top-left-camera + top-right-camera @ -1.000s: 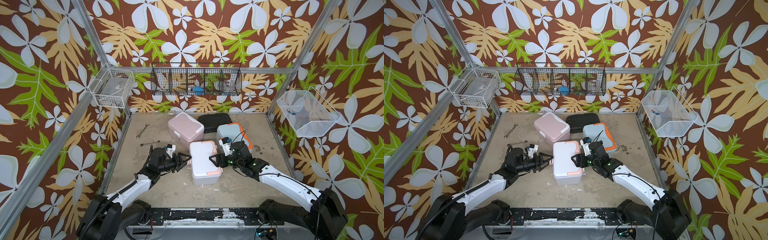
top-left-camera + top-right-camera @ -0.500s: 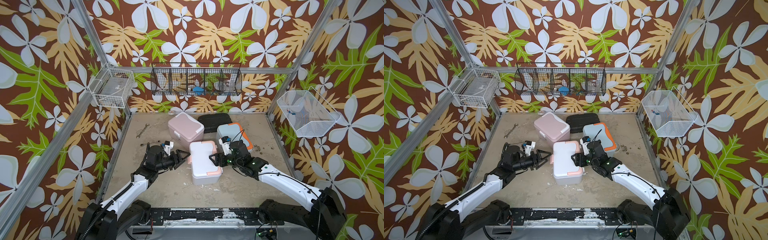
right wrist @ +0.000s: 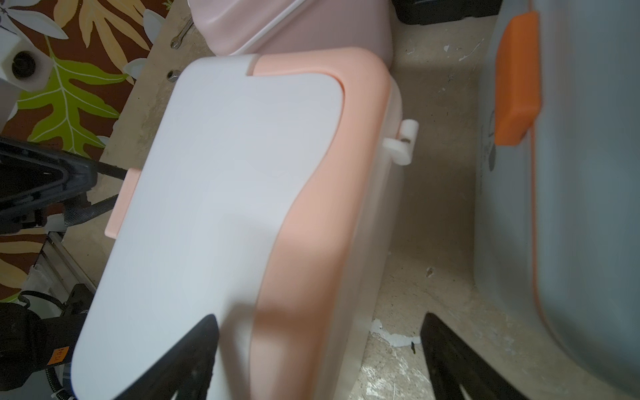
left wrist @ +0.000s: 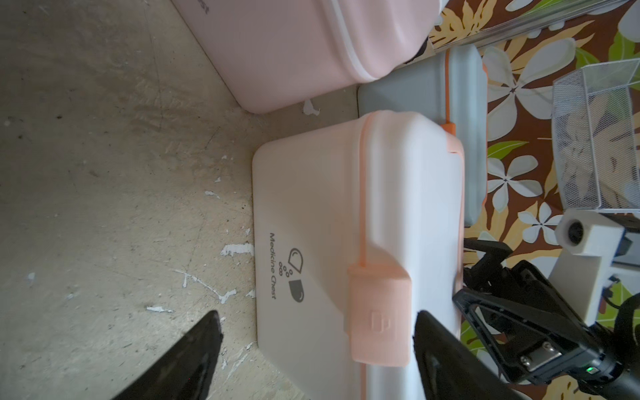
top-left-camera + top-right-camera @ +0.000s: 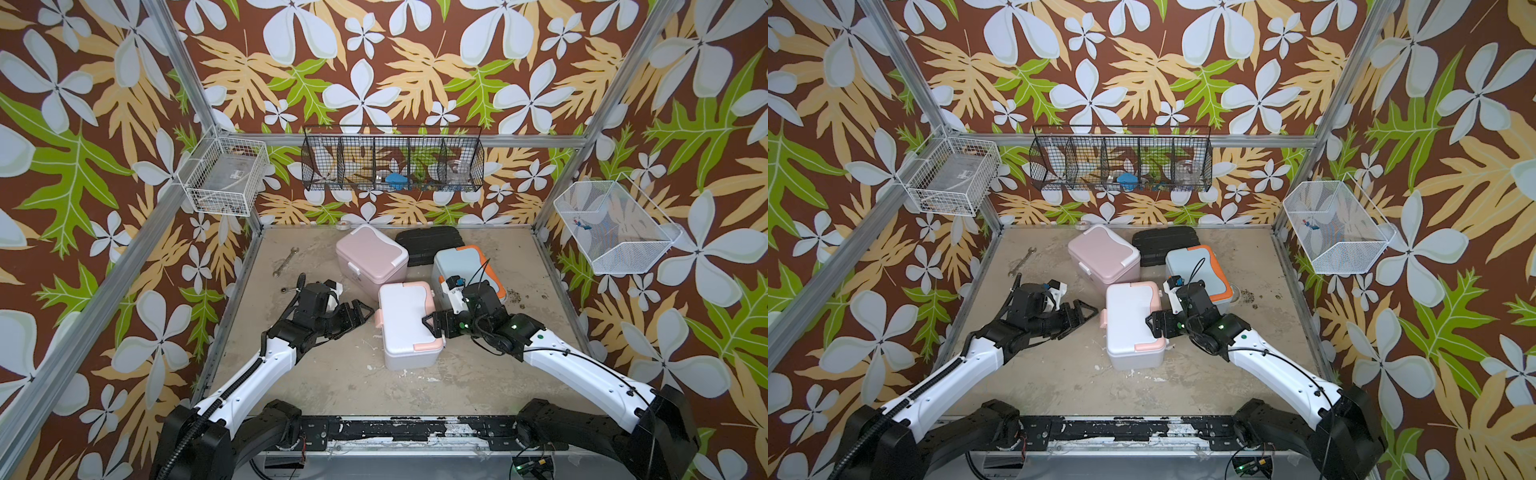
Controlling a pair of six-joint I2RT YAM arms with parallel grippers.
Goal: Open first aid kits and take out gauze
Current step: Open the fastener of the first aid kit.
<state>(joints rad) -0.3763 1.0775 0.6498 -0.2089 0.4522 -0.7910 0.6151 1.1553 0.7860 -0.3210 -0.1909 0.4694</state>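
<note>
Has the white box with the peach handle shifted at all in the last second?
No. The white-and-peach kit keeps its place beside the pink kit.

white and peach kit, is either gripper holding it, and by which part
Nothing is held. The left gripper is open at the latch of the white and peach kit, the right gripper open at its hinge side; neither clamps it.
</note>
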